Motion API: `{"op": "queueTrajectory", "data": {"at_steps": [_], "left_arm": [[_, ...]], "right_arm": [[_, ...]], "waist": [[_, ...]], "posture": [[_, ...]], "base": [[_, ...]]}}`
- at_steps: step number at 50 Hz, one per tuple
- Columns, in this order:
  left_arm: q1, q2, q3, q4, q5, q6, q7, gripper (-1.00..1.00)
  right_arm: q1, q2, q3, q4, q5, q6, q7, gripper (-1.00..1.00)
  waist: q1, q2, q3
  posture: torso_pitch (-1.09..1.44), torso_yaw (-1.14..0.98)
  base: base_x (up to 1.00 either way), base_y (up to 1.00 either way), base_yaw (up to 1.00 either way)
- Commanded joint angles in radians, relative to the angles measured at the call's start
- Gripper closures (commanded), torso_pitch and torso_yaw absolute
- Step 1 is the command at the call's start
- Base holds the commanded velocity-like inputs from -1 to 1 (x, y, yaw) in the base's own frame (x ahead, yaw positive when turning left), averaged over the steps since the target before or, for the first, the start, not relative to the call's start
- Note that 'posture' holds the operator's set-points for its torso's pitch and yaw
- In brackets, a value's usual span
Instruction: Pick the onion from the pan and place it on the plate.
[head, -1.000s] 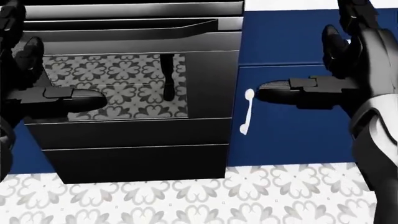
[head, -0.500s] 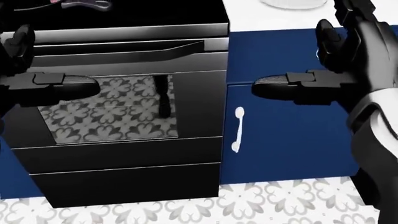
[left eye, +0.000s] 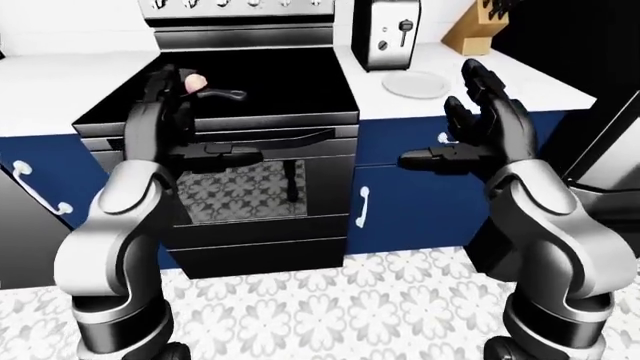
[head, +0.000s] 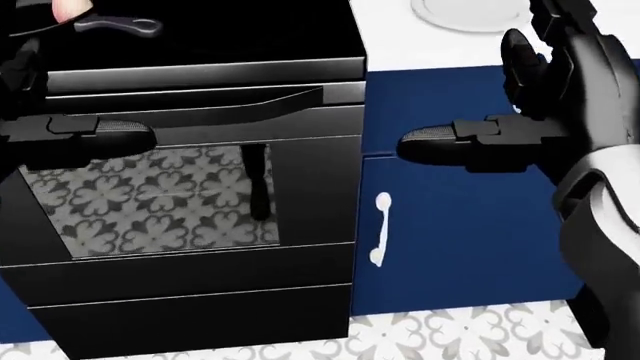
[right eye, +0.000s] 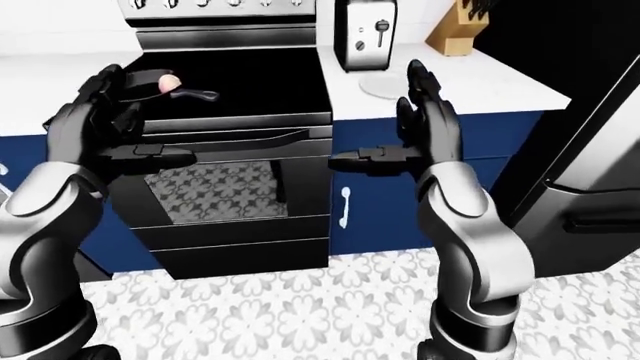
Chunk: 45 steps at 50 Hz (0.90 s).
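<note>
Here both the left hand (left eye: 165, 112) and right hand (left eye: 490, 124) are raised upright, fingers spread wide, holding nothing.

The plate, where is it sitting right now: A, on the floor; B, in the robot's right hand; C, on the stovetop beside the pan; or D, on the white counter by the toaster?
D: the plate lies on the white counter, just below the toaster in the left-eye view.
</note>
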Motion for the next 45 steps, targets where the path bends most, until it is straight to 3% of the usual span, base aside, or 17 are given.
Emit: {"op": "queueTrajectory", "data": {"at_steps": [1, 3, 4, 6, 11, 15, 17, 18, 19, 21, 29, 32, 33, 36, 40, 43, 45], "left_arm": [[-0.025, 0.004, 0.0, -0.017, 0.001, -0.037, -0.006, -1.0], [-0.027, 0.003, 0.003, -0.021, 0.0, -0.032, -0.005, -1.0], [-0.024, 0.002, 0.002, -0.023, 0.0, -0.032, -0.004, -1.0], [-0.021, 0.001, 0.0, -0.022, 0.003, -0.032, -0.004, -1.0], [-0.029, 0.003, 0.005, -0.03, 0.0, -0.019, -0.003, -1.0], [-0.028, 0.004, 0.005, -0.031, 0.0, -0.02, -0.003, -1.0], [-0.027, 0.003, 0.005, -0.031, 0.0, -0.02, -0.002, -1.0], [-0.028, 0.004, 0.005, -0.033, -0.001, -0.019, -0.002, -1.0], [-0.028, 0.004, 0.004, -0.033, -0.001, -0.018, -0.002, -1.0], [-0.031, 0.004, 0.006, -0.038, -0.003, -0.011, -0.001, -1.0], [-0.028, 0.0, 0.001, -0.032, -0.001, -0.019, 0.001, -1.0], [-0.022, 0.0, 0.003, -0.039, -0.002, -0.017, 0.0, -1.0], [-0.021, 0.0, 0.003, -0.039, -0.002, -0.017, 0.0, -1.0], [-0.022, 0.0, 0.004, -0.045, -0.004, -0.01, 0.0, -1.0], [-0.025, 0.001, 0.004, -0.045, -0.003, -0.008, 0.0, -1.0], [-0.026, 0.002, 0.004, -0.046, -0.002, -0.007, 0.0, -1.0], [-0.027, 0.003, 0.004, -0.045, -0.002, -0.007, -0.001, -1.0]], "right_arm": [[-0.024, -0.011, -0.016, -0.022, -0.006, -0.024, -0.006, -1.0], [-0.026, -0.01, -0.015, -0.02, -0.005, -0.025, -0.006, -1.0], [-0.026, -0.006, -0.016, -0.023, -0.002, -0.02, -0.01, -1.0], [-0.021, 0.0, -0.012, -0.031, 0.0, -0.016, -0.014, -1.0], [-0.027, -0.001, -0.015, -0.029, 0.005, -0.015, -0.018, -1.0], [-0.026, 0.0, -0.013, -0.031, 0.008, -0.017, -0.021, -1.0], [-0.025, 0.0, -0.013, -0.037, 0.011, -0.013, -0.022, -1.0], [-0.029, -0.002, -0.015, -0.035, 0.012, -0.012, -0.022, -1.0], [-0.029, -0.002, -0.016, -0.034, 0.012, -0.012, -0.023, -1.0], [-0.03, -0.004, -0.017, -0.036, 0.014, -0.01, -0.024, -1.0], [-0.023, -0.006, -0.015, -0.034, 0.017, -0.014, -0.021, -1.0], [-0.028, -0.006, -0.017, -0.038, 0.021, -0.005, -0.025, -1.0], [-0.027, -0.006, -0.016, -0.038, 0.02, -0.007, -0.026, -1.0], [-0.026, -0.005, -0.015, -0.037, 0.021, -0.008, -0.025, -1.0], [-0.026, -0.005, -0.015, -0.037, 0.022, -0.008, -0.025, -1.0], [-0.027, -0.006, -0.017, -0.037, 0.024, -0.008, -0.025, -1.0], [-0.023, -0.004, -0.018, -0.039, 0.024, -0.009, -0.027, -1.0]], "waist": [[-0.002, -0.008, -0.011], [0.0, -0.074, -0.021], [-0.009, -0.054, -0.026], [-0.011, -0.059, -0.024], [-0.02, -0.038, -0.024], [-0.028, 0.014, -0.016], [-0.033, 0.063, -0.025], [-0.033, 0.106, -0.04], [-0.032, 0.076, -0.042], [-0.026, 0.078, -0.019], [-0.012, -0.006, -0.017], [-0.005, -0.065, -0.025], [-0.009, -0.042, -0.021], [-0.015, -0.054, -0.027], [-0.019, -0.029, -0.022], [-0.026, 0.017, -0.014], [-0.03, 0.087, -0.034]], "posture": [[0.0, 0.0], [0.0, 0.0], [0.0, 0.0], [0.0, 0.0], [0.0, 0.0], [0.0, 0.0], [0.0, 0.0], [0.0, 0.0], [0.0, 0.0], [0.0, 0.0], [0.0, 0.0], [0.0, 0.0], [0.0, 0.0], [0.0, 0.0], [0.0, 0.0], [0.0, 0.0], [0.0, 0.0]], "base": [[0.15, 0.16, 0.0], [0.15, 0.19, 0.0], [0.16, 0.2, 0.0], [0.14, 0.22, 0.0], [0.14, 0.3, 0.0], [0.14, 0.31, 0.0], [0.14, 0.32, 0.0], [0.13, 0.31, 0.0], [0.13, 0.31, 0.0], [0.13, 0.31, 0.0], [0.14, 0.29, 0.0], [0.14, 0.26, 0.0], [0.13, 0.26, 0.0], [0.15, 0.27, 0.0], [0.14, 0.27, 0.0], [0.14, 0.27, 0.0], [0.14, 0.26, 0.0]]}}
